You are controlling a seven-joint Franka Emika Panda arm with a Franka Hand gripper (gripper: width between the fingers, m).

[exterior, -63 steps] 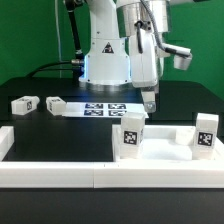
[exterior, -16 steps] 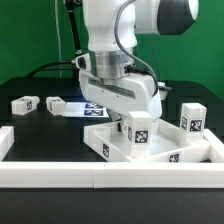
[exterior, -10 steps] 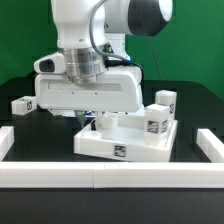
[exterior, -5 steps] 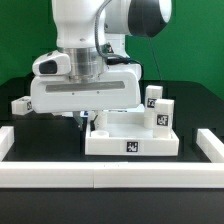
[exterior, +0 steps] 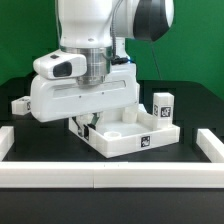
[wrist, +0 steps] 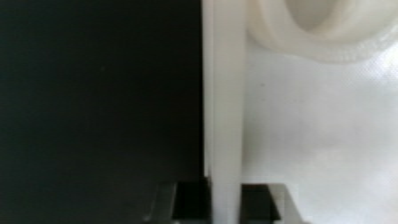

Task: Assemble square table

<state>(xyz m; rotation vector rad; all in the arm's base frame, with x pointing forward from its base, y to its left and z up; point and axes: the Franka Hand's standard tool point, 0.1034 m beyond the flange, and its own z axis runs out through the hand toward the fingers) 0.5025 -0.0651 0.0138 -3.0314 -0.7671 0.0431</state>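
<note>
The white square table top lies on the black table with its rim up and a tag on its front wall. A tagged leg block stands upright at its far corner, toward the exterior view's right. My gripper is low at the top's side toward the exterior view's left, mostly hidden by the arm. In the wrist view the gripper is shut on the top's thin rim, with one dark finger on each side. A round corner socket shows beside the rim.
White border rails run along the front and stand at both sides. Another tagged leg block lies at the exterior view's left, partly behind the arm. The arm's bulk hides the table's back.
The gripper came down from above onto the table top's rim. The top has moved and turned with it. Its front tag and the standing leg have swung toward the exterior view's right.
</note>
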